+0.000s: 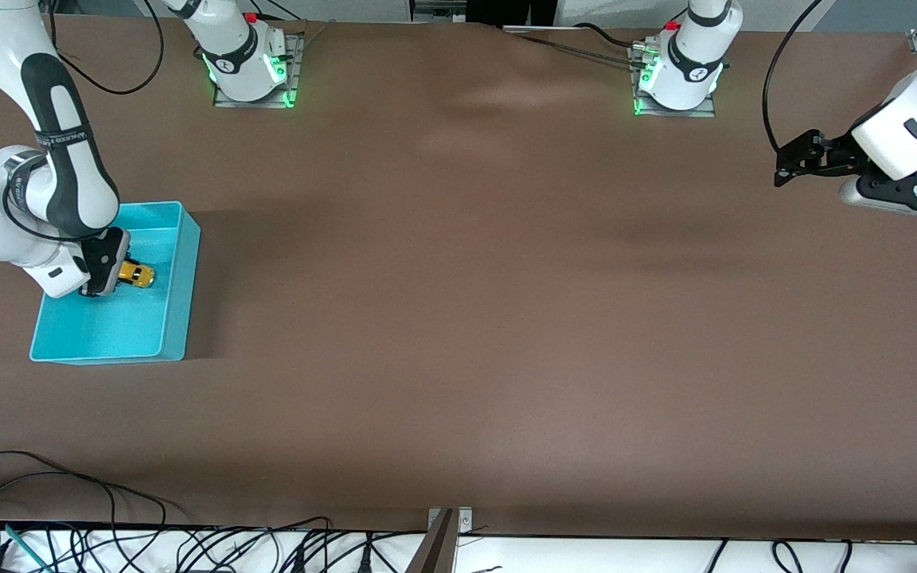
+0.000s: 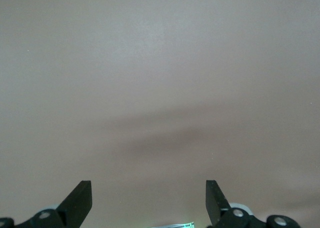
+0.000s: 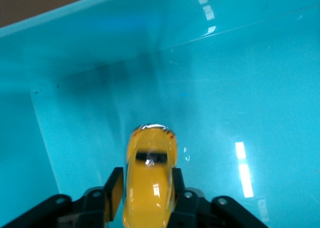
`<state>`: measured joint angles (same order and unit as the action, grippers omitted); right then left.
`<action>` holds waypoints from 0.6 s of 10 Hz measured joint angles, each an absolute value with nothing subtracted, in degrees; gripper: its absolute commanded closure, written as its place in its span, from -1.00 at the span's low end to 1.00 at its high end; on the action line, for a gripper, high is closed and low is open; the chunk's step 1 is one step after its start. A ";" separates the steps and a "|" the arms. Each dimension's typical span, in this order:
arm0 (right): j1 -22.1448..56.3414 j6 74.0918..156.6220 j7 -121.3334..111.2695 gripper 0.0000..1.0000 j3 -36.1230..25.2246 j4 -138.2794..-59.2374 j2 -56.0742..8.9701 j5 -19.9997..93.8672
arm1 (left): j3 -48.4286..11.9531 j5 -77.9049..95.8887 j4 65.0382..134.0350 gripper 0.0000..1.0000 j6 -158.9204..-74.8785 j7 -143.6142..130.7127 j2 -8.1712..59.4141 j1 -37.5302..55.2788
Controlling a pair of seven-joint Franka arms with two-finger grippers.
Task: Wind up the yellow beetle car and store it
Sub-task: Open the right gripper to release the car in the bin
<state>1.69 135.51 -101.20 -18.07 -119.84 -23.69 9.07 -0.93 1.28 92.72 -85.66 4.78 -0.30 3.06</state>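
Right jaws around yellow beetle car (image 3: 150, 180)

Yellow beetle car (image 3: 149, 180): glossy plastic w/ bright reflections. Turquoise bin (image 3: 240, 88): smooth shiny plastic. Counter (image 1: 506, 318): matt brown, smooth. Left pincer (image 2: 149, 200) fingers: matt black.

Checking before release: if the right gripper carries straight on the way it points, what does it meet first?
Probably the floor of the turquoise bin: the right gripper, shut on the yellow beetle car, points down into it. Depth is unclear.
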 measured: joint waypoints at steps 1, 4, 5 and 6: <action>1.70 135.51 -101.21 -0.93 -18.02 -119.70 -23.69 9.08 | -0.93 1.28 92.72 -1.00 -85.66 4.78 -0.30 3.06; 1.94 130.68 -96.27 -0.91 -16.91 -114.99 -21.95 9.81 | -0.93 1.28 92.71 -1.00 -85.63 4.78 -0.30 3.06; 2.10 124.60 -90.57 -0.91 -16.60 -111.19 -19.96 9.89 | -0.93 1.28 92.72 -1.00 -85.62 4.78 -0.30 3.06; 2.17 118.14 -84.45 -0.93 -16.54 -106.90 -17.77 9.88 | -0.93 1.28 92.71 -1.00 -85.61 4.78 -0.30 3.06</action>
